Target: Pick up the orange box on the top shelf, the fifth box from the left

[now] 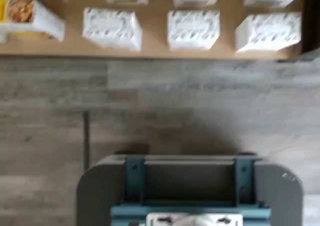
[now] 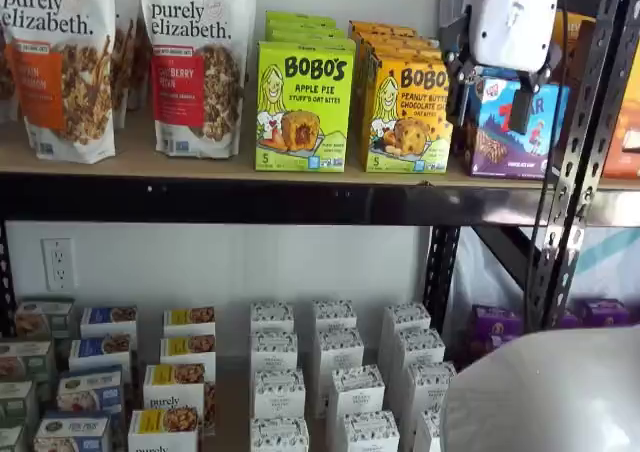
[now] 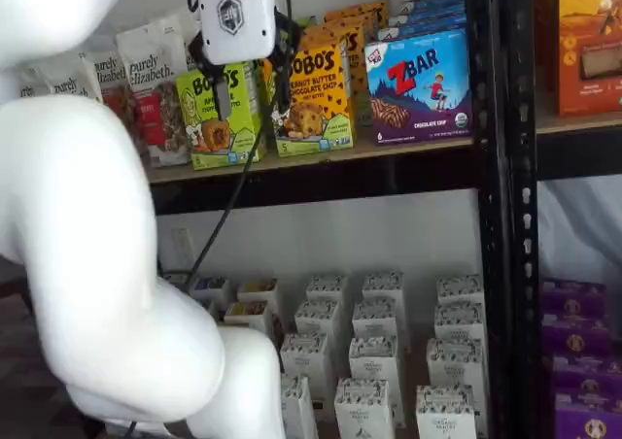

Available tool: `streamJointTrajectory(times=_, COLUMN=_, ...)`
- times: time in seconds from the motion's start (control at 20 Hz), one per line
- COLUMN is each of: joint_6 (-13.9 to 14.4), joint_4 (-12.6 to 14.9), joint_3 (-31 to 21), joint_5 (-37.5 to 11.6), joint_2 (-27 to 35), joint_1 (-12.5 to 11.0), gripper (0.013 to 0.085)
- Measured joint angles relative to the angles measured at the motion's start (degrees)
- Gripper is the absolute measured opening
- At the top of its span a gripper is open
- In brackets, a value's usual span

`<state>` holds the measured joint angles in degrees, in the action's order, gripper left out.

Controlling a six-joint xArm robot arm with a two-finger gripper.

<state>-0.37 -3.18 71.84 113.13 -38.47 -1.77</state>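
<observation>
Upper right in a shelf view, the white-bodied gripper (image 2: pixel 510 92) hangs beside the upright yellow-orange Bobo's carton (image 2: pixel 408 115); fingers open.

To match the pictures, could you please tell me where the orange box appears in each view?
Wrist view: not in it.
Shelf view: the orange box stands on the top shelf, right of centre.
Shelf view: it stands near the centre.
Shared landmark: the green box beside it.

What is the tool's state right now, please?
Tool: open; its fingers show a clear gap, and it holds no box.
</observation>
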Motion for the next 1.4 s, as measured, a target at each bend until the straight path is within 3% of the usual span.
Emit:
streamJointTrajectory(times=0.2, joint_6=-0.5, joint_4=3.3, joint_3=-0.2, joint_5=-2.6, joint_2=1.4, joint_1=0.7, gripper=0.0850)
streamJointTrajectory(times=0.4, joint_6=-2.7, joint_4=1.1, joint_3=-1.0, joint_5=-6.6, joint_2=2.4, joint_1=-2.3, gripper=0.0850)
streamJointTrajectory(times=0.65, joint_6=-3.6, joint_4=2.3, joint_3=0.2, joint_5=-7.6, joint_2=5.4, joint_1=-2.8, gripper=0.0850)
streamJointTrajectory(times=0.85, joint_6=-4.0, joint_4=1.6, joint_3=0.1, joint_5=-10.2, joint_2=6.6, joint_1=-3.4, gripper=0.0850)
streamJointTrajectory(times=1.15, joint_6=-3.5, joint_4=0.1, joint_3=-1.3, joint_5=-17.6, joint_2=6.8, joint_1=-2.9, gripper=0.0850)
streamJointTrajectory(times=1.4, joint_6=-1.6, joint_4=1.0, joint_3=-2.5, joint_5=-23.5, joint_2=6.7, joint_1=-0.8, gripper=0.0850)
